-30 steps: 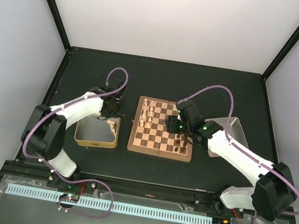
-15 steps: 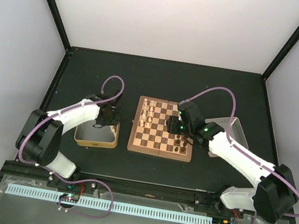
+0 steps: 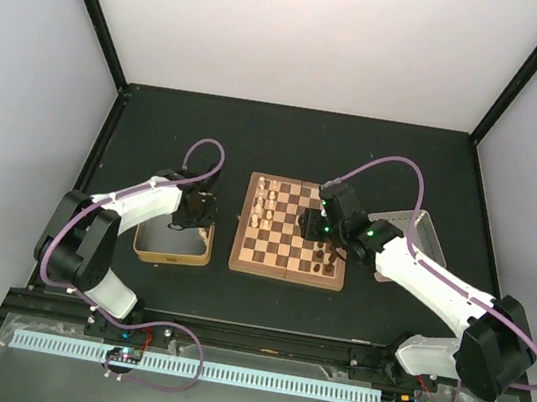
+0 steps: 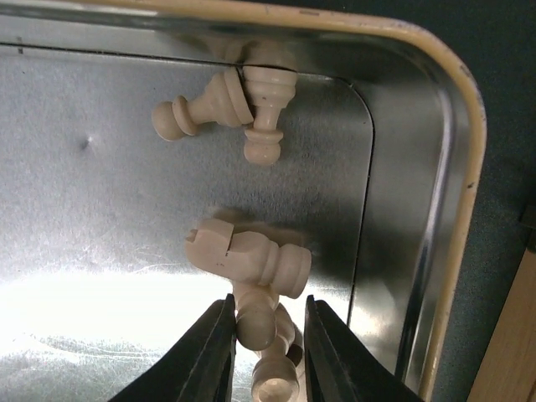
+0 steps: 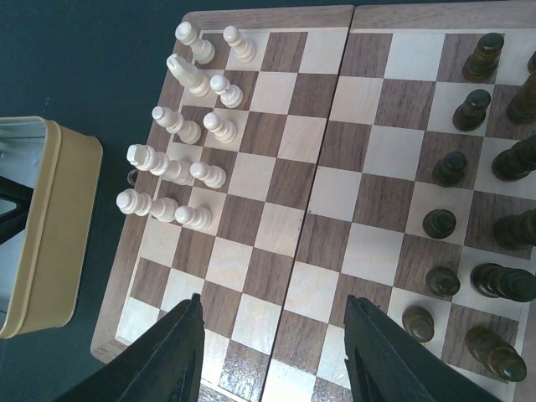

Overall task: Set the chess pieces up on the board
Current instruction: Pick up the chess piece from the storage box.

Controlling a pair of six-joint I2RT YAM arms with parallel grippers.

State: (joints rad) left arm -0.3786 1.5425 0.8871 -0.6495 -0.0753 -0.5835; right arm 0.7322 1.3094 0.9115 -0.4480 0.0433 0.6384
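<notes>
Top view, left to right: 1 gold-tan tin, 1 board, 1 silver-grey tray, all on the dark table. The tin lies at 9 o'clock of the board. The tray lies at 3 o'clock of it, partly under the right arm.

Left gripper: down inside the tin, at its 1 o'clock corner. Left wrist view: I count 5 pale pieces in the tin, all lying on their sides.
- 2 pawns touching each other against the wall, at 12 o'clock of the left gripper.
- 1 larger notched piece just beyond the fingertips.
- 1 round-headed piece between the fingers.
- 1 more piece beneath it, partly hidden.

The jaws stand narrowly apart astride the round head. A gap shows on one side, so it is not clamped.

Board, right wrist view:
- Pale pieces: 10 counted, upright, in 2 files of 5 along the 9 o'clock edge.
- Dark pieces: at least 11, upright, in 2 files along the 3 o'clock edge. The frame edge cuts off some of them, so the count is not exact.
- The middle files of the board are bare squares.
- The tin shows off the 9 o'clock side.

Right gripper: jaws spread wide and holding nothing, above the bare squares at the 6 o'clock side of this view. In the top view the right gripper hangs over the 3 o'clock half of the board. The arm covers most of the dark pieces there.
</notes>
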